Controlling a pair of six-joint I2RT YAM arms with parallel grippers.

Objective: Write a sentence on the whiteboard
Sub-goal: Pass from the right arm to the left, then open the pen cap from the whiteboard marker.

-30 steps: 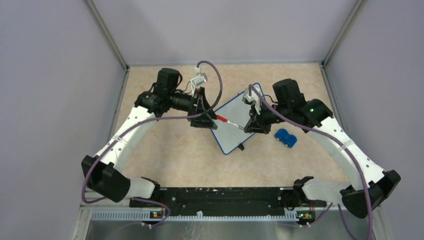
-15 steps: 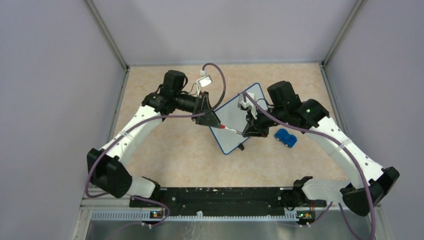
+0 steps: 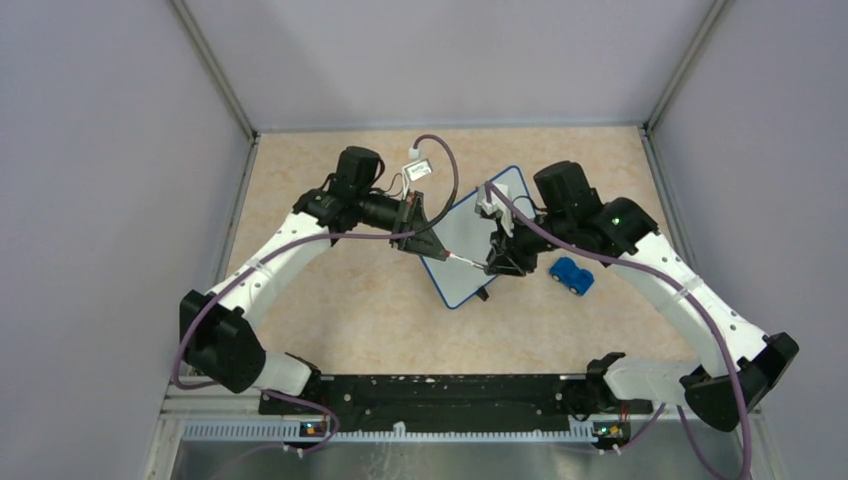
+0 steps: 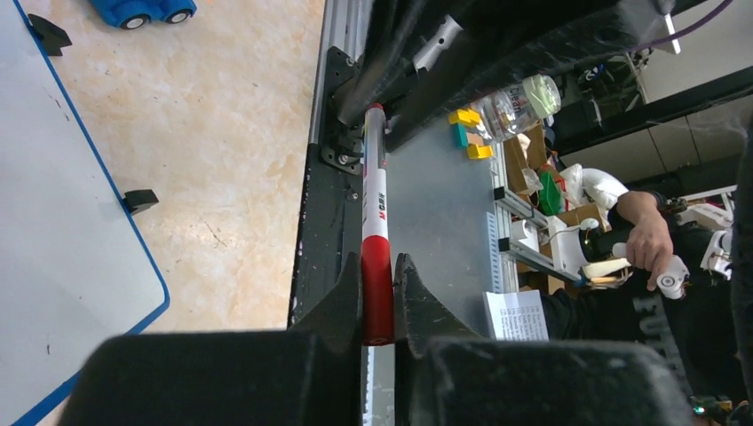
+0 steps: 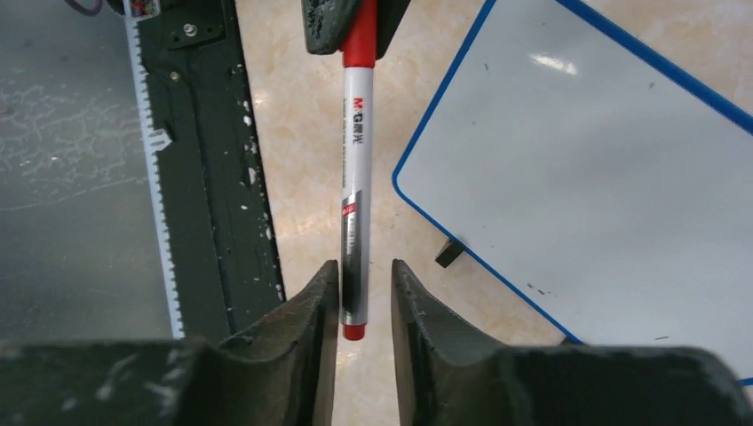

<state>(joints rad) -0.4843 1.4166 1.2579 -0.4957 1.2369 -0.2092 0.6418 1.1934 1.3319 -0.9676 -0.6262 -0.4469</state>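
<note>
1. The small white rectangular whiteboard with blue rim (image 3: 472, 213) lies tilted at centre frame of the top view, on the beige speckled table (image 3: 330, 290). The face seen in the wrist views (image 5: 604, 195) is bare. No sentence on it, only faint specks.
2. Progress: nothing written yet. It looks like the uncapping step. All the writing is left, and the pen needs opening first.
3. The white-barrelled red marker (image 3: 462, 260) hangs over the board's lower-left edge in the top view, bridged between both arms. The marker's red cap (image 5: 360, 40) is on, seated on the barrel.
4. The left tool (image 4: 377, 266) is pressed together, pinching the cap at bottom centre of its own view.
5. The right tool (image 5: 364, 284) is open around the marker's tail end, and the red end plug shows between its fingers.
6. Next is probably pulling the two ends apart along the barrel. The risk is the barrel slipping in the right tool.
7. A small blue toy car (image 3: 571, 275) sits on the table just right of the board, apart from it.
8. Containers: none on the table. A clear plastic bottle (image 4: 515, 102) sits in the background clutter at upper right of the left wrist view. Can't tell what's in it.
</note>
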